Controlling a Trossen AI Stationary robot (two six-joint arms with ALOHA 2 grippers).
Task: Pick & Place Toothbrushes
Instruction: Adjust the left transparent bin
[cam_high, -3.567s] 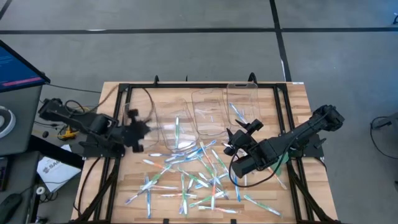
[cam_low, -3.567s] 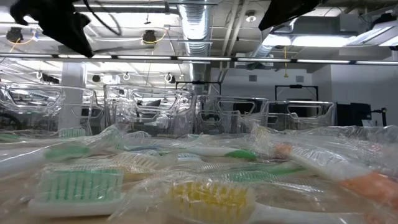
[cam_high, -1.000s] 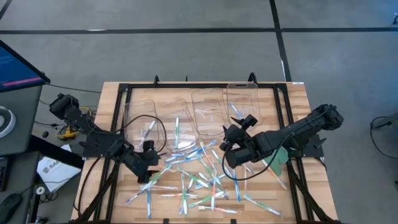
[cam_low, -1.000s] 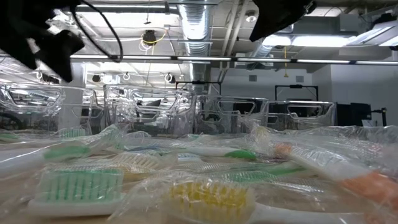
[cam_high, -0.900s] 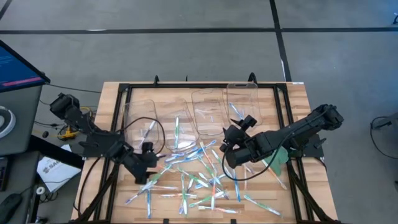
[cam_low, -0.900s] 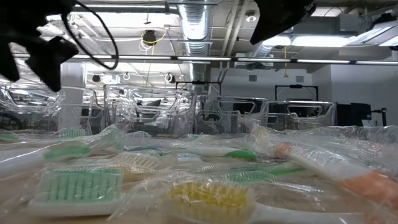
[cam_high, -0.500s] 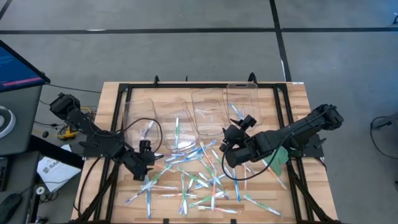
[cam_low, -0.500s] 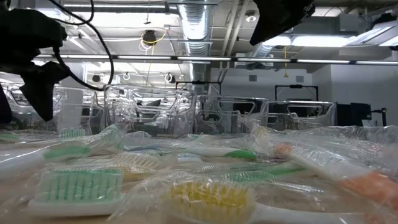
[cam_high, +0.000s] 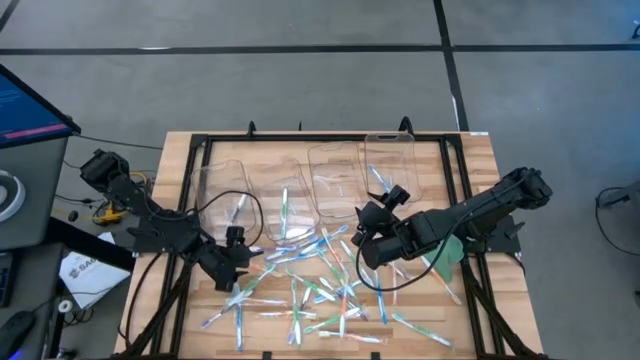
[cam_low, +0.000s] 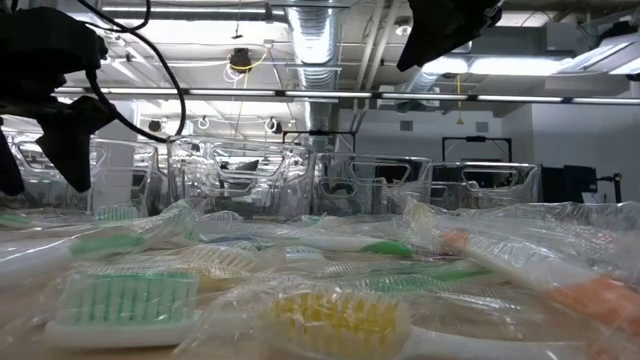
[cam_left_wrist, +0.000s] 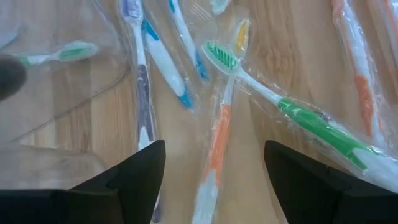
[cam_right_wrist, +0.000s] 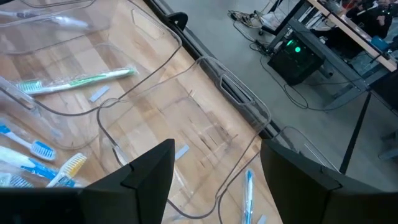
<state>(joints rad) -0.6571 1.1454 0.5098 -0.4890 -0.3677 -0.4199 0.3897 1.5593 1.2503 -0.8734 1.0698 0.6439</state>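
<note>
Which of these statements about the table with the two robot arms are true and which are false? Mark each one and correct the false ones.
1. The toothbrushes lie scattered loose on the wooden table. True.
2. The left gripper is shut on a toothbrush. False: its fingers are open and empty, low over the left edge of the pile.
3. An orange-handled toothbrush lies between the left gripper's fingers in the left wrist view. True.
4. All the clear bins are empty. False: several hold a toothbrush or two.
5. The right gripper is parked off the table. False: it hangs over the pile's upper right part, near the bins.
</note>
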